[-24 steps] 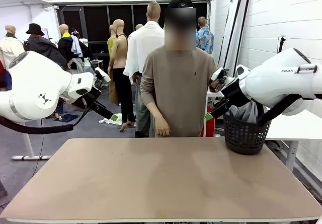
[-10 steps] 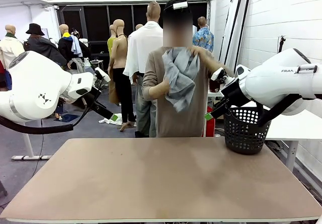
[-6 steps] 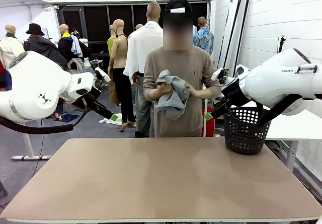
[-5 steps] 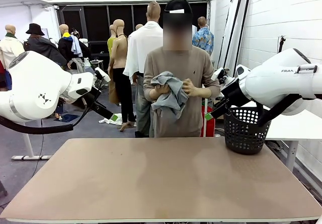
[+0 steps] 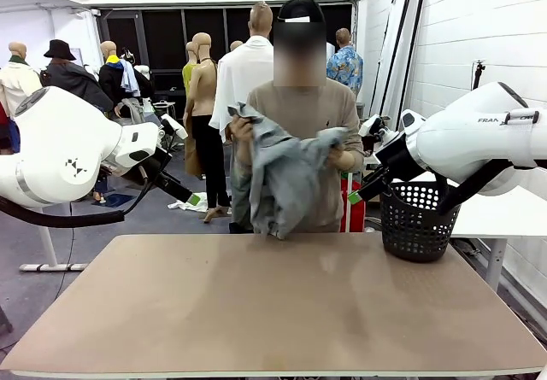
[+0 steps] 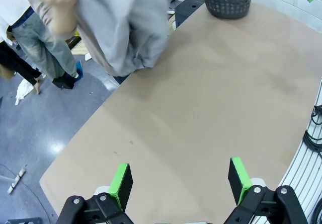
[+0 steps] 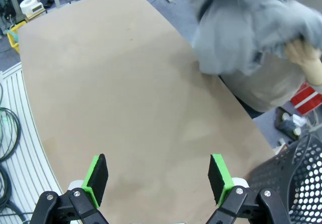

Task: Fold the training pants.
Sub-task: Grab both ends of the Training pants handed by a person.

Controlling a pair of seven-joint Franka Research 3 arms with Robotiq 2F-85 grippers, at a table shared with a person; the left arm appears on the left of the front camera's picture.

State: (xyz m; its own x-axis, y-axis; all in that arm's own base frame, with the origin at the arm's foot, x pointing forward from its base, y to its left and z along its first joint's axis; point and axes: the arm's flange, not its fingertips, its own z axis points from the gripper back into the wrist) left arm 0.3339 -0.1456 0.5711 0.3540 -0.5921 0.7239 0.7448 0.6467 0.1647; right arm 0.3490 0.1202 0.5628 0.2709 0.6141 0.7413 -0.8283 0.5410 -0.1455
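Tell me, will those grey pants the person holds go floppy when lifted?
Probably floppy: the training pants hang in loose bunched folds from the person's raised hand. Likely light, since the thin cloth drapes freely. Pushed, they would probably crumple rather than slide.

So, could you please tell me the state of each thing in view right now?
training pants: bunched up, held in the air by the person, not yet on the table.
left gripper: open, holding nothing, above the table.
right gripper: open, holding nothing, above the table.
basket: upright at the table's far right corner.
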